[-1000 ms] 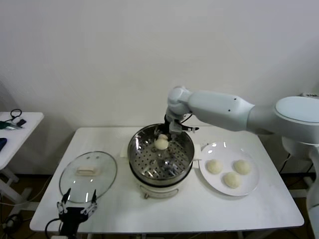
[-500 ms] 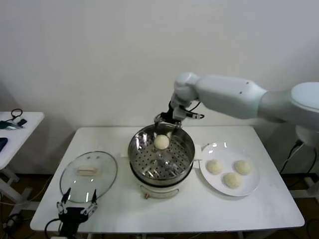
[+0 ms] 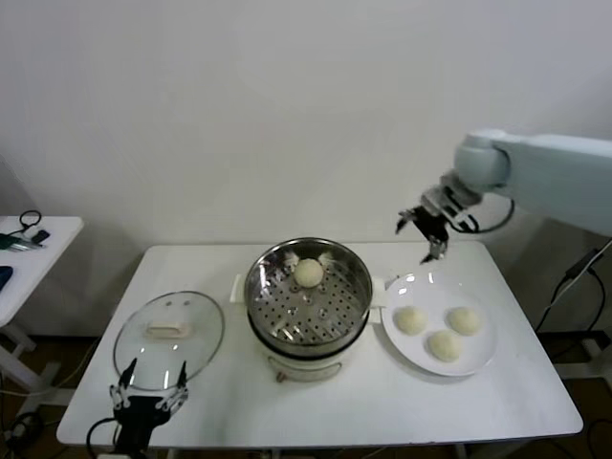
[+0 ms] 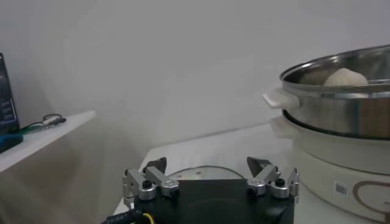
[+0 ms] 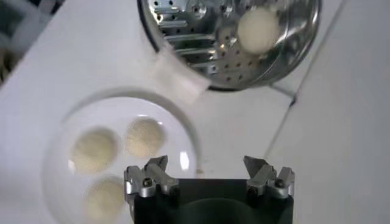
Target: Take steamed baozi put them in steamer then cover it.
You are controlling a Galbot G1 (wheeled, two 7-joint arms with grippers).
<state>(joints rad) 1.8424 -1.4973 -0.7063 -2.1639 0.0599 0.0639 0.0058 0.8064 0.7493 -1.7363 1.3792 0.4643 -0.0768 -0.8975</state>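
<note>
One steamed baozi [image 3: 308,273] lies at the back of the shiny perforated steamer [image 3: 269,299], which sits on a white pot base mid-table. Three more baozi [image 3: 446,345] rest on a white plate [image 3: 418,365] to its right. My right gripper [image 3: 423,229] hangs open and empty in the air above the plate's far edge; its wrist view looks down on the plate's baozi [image 5: 145,137] and the steamer [image 5: 292,42]. The glass cover [image 3: 168,338] with its cream handle lies flat at the left. My left gripper [image 3: 149,394] is parked open at the table's front-left edge, just before the cover.
A small side table [image 3: 24,251] with dark items stands off to the left. The white wall is close behind the table. Bare tabletop [image 3: 382,406] runs along the front, before the pot and plate.
My right gripper has let go of the baozi in the steamer, risen out of it and swung right to above the plate. The left arm has not moved.
</note>
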